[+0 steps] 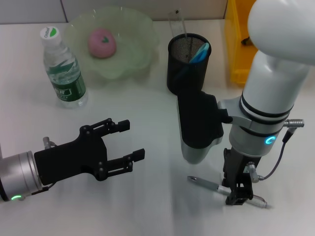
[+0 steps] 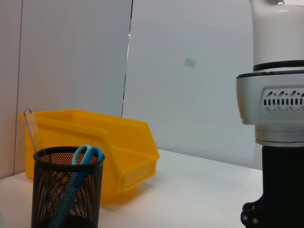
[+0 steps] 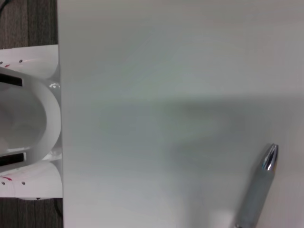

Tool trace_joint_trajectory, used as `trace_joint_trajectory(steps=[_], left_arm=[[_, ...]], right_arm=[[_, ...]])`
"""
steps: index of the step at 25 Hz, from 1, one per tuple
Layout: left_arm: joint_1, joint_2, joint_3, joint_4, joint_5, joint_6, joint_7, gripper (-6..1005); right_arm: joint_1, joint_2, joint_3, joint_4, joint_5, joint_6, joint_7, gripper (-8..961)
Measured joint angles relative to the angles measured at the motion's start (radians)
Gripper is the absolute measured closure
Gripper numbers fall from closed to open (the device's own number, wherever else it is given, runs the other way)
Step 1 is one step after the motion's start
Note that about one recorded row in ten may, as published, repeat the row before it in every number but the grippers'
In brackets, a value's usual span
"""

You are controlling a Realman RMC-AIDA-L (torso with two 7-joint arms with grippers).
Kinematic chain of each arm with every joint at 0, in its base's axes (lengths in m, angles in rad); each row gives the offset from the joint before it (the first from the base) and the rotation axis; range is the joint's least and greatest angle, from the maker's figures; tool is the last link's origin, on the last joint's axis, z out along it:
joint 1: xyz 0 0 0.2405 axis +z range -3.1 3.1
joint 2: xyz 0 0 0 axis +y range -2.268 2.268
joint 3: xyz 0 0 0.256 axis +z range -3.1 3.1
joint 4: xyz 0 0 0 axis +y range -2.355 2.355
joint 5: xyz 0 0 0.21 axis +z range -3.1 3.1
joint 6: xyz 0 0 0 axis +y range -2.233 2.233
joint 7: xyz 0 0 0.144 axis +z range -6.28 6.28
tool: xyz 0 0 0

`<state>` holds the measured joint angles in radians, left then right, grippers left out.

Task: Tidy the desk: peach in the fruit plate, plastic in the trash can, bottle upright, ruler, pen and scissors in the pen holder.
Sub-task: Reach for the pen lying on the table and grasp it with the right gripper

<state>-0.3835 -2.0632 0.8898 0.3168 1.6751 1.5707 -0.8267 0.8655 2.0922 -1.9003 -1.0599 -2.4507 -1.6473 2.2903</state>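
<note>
Right claw (image 1: 238,192) sits down over the pen (image 1: 216,186) on the worktop (image 1: 147,206); can't tell if it's gripping. Your left claw (image 1: 129,140) idles wide, clear of the pen holder (image 1: 187,64).

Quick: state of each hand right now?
Left hand: open, empty, above the desk.
Right hand: down at the pen; grip cannot be told.

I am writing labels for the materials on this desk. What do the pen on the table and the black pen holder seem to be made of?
The slim silver pen, lying under the right gripper, looks like matte plastic with a polished metal tip, which shines with bright reflections, though chromed plastic is possible. The black cylindrical pen holder seems to be matte wire mesh, since small holes show through its wall.
</note>
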Motion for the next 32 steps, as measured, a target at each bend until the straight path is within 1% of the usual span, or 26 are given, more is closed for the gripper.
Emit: trace_joint_trajectory(steps=[7,12,23,31,32], left_arm=[[0.000,0.000,0.000,0.001,0.000,0.000,0.000,230],[0.000,0.000,0.000,0.002,0.000,0.000,0.000,231],[0.000,0.000,0.000,0.007,-0.002,0.000,-0.002,231],[0.000,0.000,0.000,0.007,-0.004,0.002,-0.004,231],[0.000,0.000,0.000,0.007,-0.004,0.002,-0.004,231]], right_arm=[[-0.011,0.000,-0.011,-0.022,-0.004,0.006,0.000,597],[-0.012,0.000,-0.013,-0.028,-0.004,0.008,0.000,715],[-0.007,0.000,-0.035,-0.029,-0.004,0.012,0.004,725],[-0.008,0.000,-0.060,-0.031,-0.012,0.013,0.002,744],[-0.009,0.000,-0.066,-0.031,-0.014,0.014,0.001,758]])
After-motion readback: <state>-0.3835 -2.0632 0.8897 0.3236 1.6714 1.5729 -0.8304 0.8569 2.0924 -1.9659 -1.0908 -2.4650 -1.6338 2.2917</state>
